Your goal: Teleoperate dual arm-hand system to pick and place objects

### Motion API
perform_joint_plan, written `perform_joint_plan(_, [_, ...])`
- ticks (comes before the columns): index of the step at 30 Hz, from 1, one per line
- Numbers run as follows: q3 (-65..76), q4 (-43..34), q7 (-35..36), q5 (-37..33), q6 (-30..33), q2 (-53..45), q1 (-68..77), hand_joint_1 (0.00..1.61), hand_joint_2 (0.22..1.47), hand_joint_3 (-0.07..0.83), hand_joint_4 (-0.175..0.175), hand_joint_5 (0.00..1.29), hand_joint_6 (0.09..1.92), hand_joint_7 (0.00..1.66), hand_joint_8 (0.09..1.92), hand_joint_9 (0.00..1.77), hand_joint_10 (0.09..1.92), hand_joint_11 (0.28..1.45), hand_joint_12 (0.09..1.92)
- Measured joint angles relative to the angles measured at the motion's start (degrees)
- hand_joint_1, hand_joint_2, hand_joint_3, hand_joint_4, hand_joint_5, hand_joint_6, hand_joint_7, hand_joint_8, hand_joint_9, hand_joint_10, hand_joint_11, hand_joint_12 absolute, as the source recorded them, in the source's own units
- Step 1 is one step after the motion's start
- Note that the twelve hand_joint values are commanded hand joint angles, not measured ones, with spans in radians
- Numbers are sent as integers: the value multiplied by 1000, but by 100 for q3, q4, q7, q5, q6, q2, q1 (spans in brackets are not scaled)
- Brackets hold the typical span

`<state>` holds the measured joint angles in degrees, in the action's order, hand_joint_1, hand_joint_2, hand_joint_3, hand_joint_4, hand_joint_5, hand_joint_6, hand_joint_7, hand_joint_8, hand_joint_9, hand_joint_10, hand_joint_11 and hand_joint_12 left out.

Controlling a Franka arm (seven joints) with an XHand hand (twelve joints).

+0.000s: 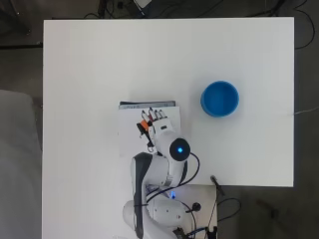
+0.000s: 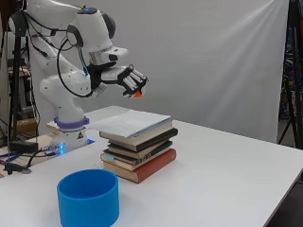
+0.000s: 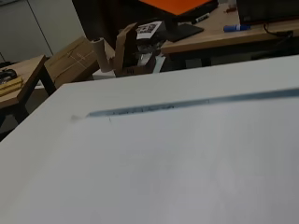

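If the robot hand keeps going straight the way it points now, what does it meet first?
Probably nothing soon: the robot hand points roughly level, above the stack of books, and the wrist view looks across white surface toward the table's far edge. Depth is unclear, though.

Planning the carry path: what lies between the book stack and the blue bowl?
Nothing: bare white table between the books and the bowl, clearest in the overhead view.
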<state>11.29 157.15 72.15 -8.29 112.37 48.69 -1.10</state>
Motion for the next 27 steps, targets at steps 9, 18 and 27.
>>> perform_joint_plan(9, [-147,-1167,-700,909,-137,49,-93,925,1217,0,175,778,1290,1173,1860,1462,1909,1082,1865])
perform_joint_plan(18, [810,-2838,-746,1043,-132,-1698,-38,930,1211,0,175,789,1264,1244,1778,1525,1877,1154,1845])
perform_joint_plan(27, [1441,-3459,-1298,765,128,-3438,-109,925,1213,0,175,787,1268,1307,1778,1575,1859,1241,1866])
